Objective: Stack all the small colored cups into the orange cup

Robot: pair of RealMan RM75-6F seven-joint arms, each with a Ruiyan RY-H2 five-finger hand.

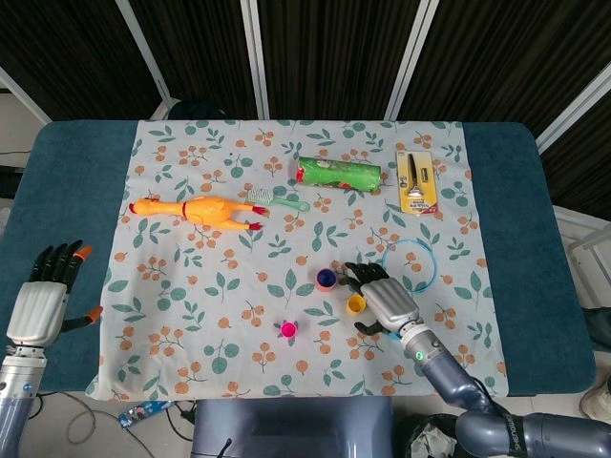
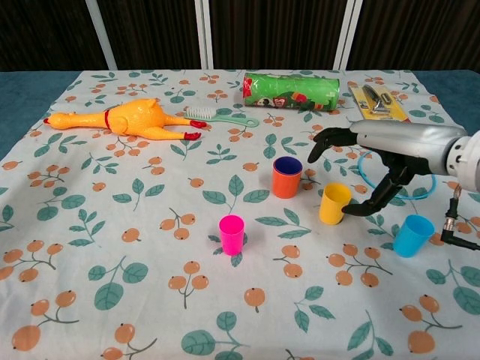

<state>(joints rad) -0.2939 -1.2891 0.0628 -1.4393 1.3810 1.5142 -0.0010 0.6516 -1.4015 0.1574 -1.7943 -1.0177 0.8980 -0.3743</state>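
Right hand spread over the yellow cup

Overhead, the right hand (image 1: 387, 301) hovers above the yellow cup (image 1: 355, 303), fingers apart, holding nothing. The orange cup (image 1: 326, 279) stands just beside it, the pink cup (image 1: 288, 330) nearer the table's front edge. The left hand (image 1: 43, 296) is held open off the cloth (image 1: 191, 286).

Chest view: the right hand (image 2: 390, 154) arches over the yellow cup (image 2: 334, 203), thumb near its side; contact is unclear. The orange cup (image 2: 286, 176), pink cup (image 2: 232, 234) and blue cup (image 2: 412, 235) stand apart.

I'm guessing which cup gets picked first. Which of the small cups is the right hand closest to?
The yellow cup. The right hand is spread over it, thumb beside its wall; the blue cup, pink cup and orange cup stand clear of the hand.
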